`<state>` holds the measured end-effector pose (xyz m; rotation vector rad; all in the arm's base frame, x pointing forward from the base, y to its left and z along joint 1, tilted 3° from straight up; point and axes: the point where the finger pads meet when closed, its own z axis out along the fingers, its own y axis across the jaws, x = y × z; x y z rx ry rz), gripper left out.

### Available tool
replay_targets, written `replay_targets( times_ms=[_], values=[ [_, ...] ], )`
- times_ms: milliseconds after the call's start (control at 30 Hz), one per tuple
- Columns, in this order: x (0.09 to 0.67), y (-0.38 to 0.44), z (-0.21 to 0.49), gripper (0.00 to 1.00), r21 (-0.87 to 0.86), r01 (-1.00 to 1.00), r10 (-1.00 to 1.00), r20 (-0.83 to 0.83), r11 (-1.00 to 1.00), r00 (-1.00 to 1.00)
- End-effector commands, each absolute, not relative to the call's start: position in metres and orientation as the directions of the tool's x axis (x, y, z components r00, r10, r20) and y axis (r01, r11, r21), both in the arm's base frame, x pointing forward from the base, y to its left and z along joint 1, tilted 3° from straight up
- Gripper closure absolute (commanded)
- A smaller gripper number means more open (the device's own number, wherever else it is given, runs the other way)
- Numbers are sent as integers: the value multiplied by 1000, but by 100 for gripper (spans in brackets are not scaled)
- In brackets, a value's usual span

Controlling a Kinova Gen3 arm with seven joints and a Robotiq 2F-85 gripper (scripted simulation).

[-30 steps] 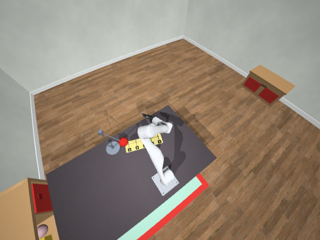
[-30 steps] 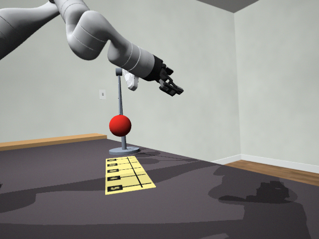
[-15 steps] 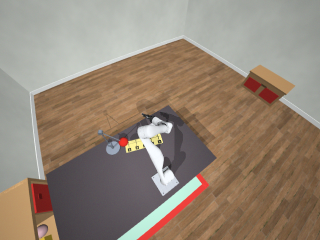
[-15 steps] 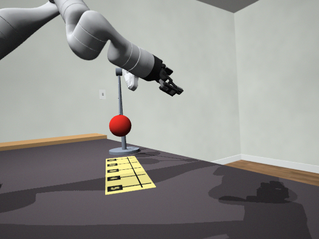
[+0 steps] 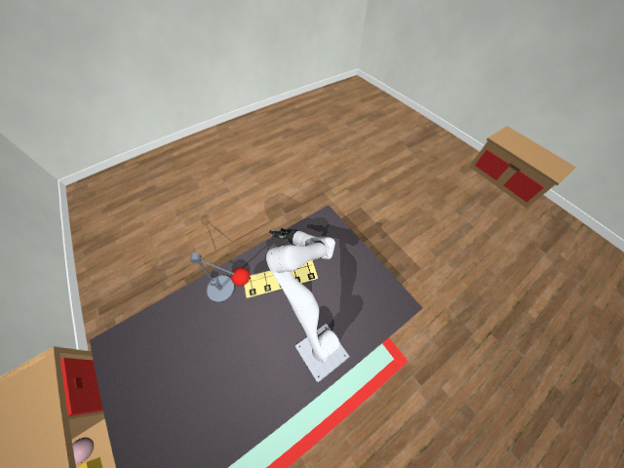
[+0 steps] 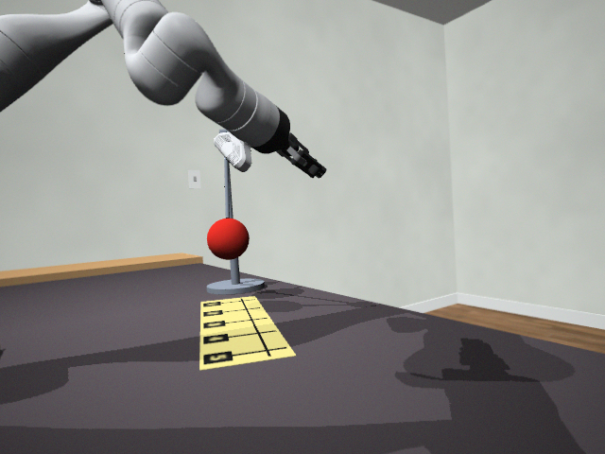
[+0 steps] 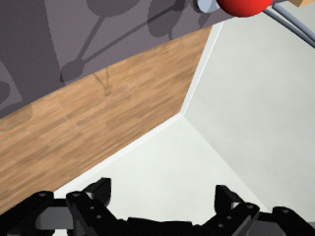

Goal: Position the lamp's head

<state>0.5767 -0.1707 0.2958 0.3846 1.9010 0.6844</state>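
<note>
The lamp has a round grey base (image 5: 219,291) on the dark bench, thin grey arms and a red ball head (image 5: 240,276). The head (image 6: 227,237) hangs well above the bench, near the base end of a yellow strip (image 6: 241,329) with a long line and numbered marks. My gripper (image 6: 312,168) is open and empty, high in the air, to the right of the lamp and above the head. In the overhead view it (image 5: 278,232) is near the bench's far edge.
My white arm (image 5: 301,296) rises from its plate and crosses over the yellow strip (image 5: 277,284). A wooden cabinet (image 5: 522,164) stands far off on the floor. A shelf unit (image 5: 48,408) stands at the bench's near left corner.
</note>
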Motion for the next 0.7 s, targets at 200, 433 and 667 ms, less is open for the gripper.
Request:
replay_targets(
  times_ms=[200,433,667],
  values=[
    [567,-145,295,0,547,-134,435,-772,826,-464],
    [555,-121,290,0,469,-230,307,-807,853,-505],
    [544,-106,284,0,412,-300,211,-824,860,-525]
  ],
)
